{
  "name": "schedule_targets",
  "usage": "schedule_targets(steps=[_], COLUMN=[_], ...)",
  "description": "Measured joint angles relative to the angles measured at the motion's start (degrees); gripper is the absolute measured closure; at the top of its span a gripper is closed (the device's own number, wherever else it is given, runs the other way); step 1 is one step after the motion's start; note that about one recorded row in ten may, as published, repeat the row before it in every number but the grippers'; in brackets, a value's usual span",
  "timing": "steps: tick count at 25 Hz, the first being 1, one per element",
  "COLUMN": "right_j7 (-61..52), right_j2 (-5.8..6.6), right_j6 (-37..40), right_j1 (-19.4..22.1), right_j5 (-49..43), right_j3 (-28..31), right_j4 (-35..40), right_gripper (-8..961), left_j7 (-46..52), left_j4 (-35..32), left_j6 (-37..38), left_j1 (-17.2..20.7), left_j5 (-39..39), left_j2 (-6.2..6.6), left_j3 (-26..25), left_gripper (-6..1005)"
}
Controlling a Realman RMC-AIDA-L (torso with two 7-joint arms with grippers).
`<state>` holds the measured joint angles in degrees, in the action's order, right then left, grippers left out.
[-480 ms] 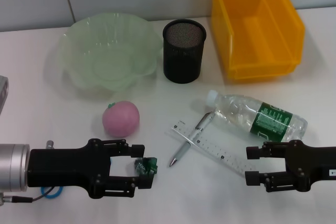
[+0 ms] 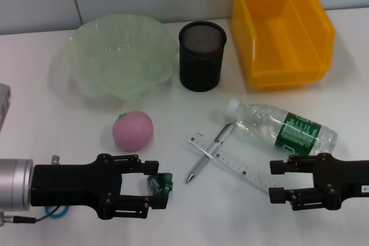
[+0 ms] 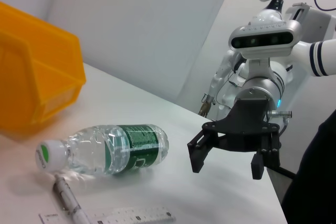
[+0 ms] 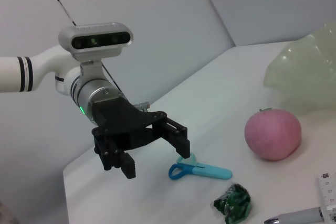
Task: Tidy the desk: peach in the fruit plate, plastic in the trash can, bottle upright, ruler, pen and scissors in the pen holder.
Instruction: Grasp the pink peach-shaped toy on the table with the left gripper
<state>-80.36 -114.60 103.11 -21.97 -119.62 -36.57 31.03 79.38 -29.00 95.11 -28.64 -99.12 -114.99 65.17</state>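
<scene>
My open left gripper (image 2: 154, 187) is at the plastic (image 2: 159, 182), right gripper (image 2: 275, 181) open, idle

The plastic lies below my left fingers; I think I must close on it, then carry it past the peach (image 2: 132, 130) to the far bin (image 2: 281, 27)

The left gripper (image 4: 152, 148) is hanging over the white table (image 4: 220, 103) with its black fingers (image 4: 176, 132) spread apart, nothing between them. Blue scissors (image 4: 199, 171) are lying flat on the table just beneath it. A crumpled green wrapper (image 4: 232, 202) is sitting near the scissors. A pink peach (image 4: 273, 134) is resting farther along, close to the pale green plate (image 4: 304, 74). A pen tip (image 4: 294, 217) and a ruler corner (image 4: 328, 184) are showing at the picture's edge.
</scene>
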Motion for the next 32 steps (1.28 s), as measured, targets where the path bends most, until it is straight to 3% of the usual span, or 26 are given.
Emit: schedule_targets(steps=[16, 18, 20, 32], right_j7=[-0.3, -0.4, -0.4, -0.4], right_j2=[0.14, 0.15, 0.16, 0.17], right_j6=[0.3, 0.5, 0.5, 0.5], right_j1=[-0.2, -0.2, -0.2, -0.1], right_j5=[0.0, 0.0, 0.0, 0.1], right_j3=[0.3, 0.5, 0.5, 0.5], right_j4=[0.0, 0.0, 0.0, 0.0], right_gripper=[176, 176, 176, 175], left_j7=[1.7, 5.5, 5.9, 8.9], left_j4=[-5.6, -10.9, -11.7, -15.8], left_j6=[-1.5, -8.3, -9.0, -20.0], left_j1=[-2.0, -3.0, -3.1, -3.8], left_j5=[-0.7, -5.0, -5.6, -15.6], left_j2=[0.28, 0.88, 0.88, -1.79], left_j3=[-0.9, -1.2, -1.2, -1.2], left_gripper=[240, 241, 242, 246])
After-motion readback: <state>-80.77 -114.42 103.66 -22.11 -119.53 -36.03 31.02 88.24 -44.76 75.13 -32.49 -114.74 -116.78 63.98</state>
